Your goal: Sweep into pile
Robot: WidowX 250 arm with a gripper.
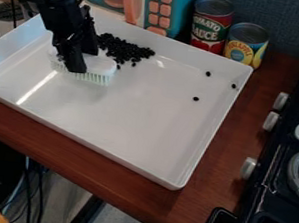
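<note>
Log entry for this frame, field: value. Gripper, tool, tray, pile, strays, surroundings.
gripper: black gripper, over the tray's upper-left part, holding the brush
tool: brush, pale, bristles down, left of the pile
tray: white tray, square-cornered, raised rim, on a brown wooden counter
pile: small black pieces, loosely heaped near the far wall
strays: three single pieces well right of the pile
surroundings: two cans behind the tray; stove at right

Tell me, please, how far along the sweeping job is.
It looks mostly done: most of the black pieces lie piled near the tray's far side. In hand is the brush, held by the gripper beside the pile. Left to gather are three stray pieces toward the tray's right side.
</note>
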